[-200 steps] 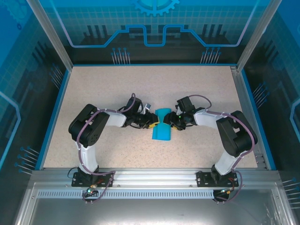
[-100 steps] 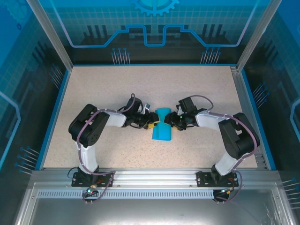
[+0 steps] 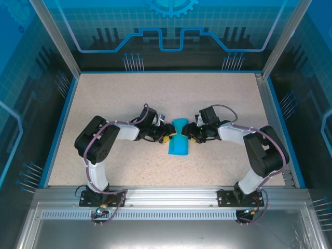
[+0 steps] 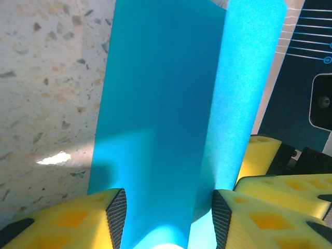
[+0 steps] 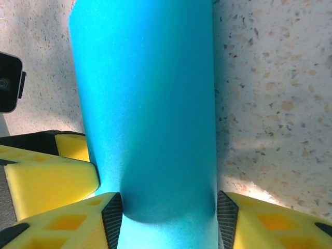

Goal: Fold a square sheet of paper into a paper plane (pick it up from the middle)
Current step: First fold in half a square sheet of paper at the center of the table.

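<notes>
The square sheet of paper [image 3: 179,142], teal-blue, is folded over on itself into a narrow strip at the table's middle, between my two grippers. My left gripper [image 3: 167,138] reaches in from the left. In the left wrist view the paper [image 4: 166,104] shows a lengthwise crease and runs between the yellow fingers of the left gripper [image 4: 166,218], whose jaws stand apart. My right gripper [image 3: 191,136] reaches in from the right. In the right wrist view the curved paper [image 5: 150,104] spans pad to pad inside the right gripper [image 5: 168,218], both edges against the pads.
The speckled table [image 3: 119,98] is fenced by a blue rim and aluminium posts [image 3: 57,41]. Both arms lie low, elbows outward, their bases at the near rail [image 3: 171,194]. The other gripper's yellow fingers [image 4: 280,176] sit close behind the paper.
The left gripper's jaws have widened around the paper. The pinched waist of the sheet has stayed much the same. Both arms have stayed almost in place.
</notes>
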{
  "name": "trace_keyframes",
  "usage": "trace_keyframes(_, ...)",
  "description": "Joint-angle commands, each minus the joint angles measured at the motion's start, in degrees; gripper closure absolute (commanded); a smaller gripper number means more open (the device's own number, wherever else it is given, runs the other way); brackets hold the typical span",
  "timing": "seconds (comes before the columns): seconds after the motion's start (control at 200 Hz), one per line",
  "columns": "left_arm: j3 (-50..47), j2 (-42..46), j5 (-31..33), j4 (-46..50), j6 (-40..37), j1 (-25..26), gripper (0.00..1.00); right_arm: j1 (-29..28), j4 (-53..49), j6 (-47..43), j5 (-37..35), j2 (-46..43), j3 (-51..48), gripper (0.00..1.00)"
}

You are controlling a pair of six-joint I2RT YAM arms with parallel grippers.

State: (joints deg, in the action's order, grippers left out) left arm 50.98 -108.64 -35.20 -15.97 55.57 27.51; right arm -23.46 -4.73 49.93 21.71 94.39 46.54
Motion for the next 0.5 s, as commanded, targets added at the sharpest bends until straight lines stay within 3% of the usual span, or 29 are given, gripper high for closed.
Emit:
trace_keyframes(0.0, 1.48, 1.29, -0.08, 1.71, -0.60, 0.43, 0.48, 1.20, 0.45, -0.70, 1.36, -0.28, -0.46, 0.46)
trace_keyframes(0.495, 2.47, -1.74, -3.09, -1.11, -0.80, 0.37, 0.48, 1.33, -2.02, 0.04, -0.71, -2.56, -0.07, 0.46)
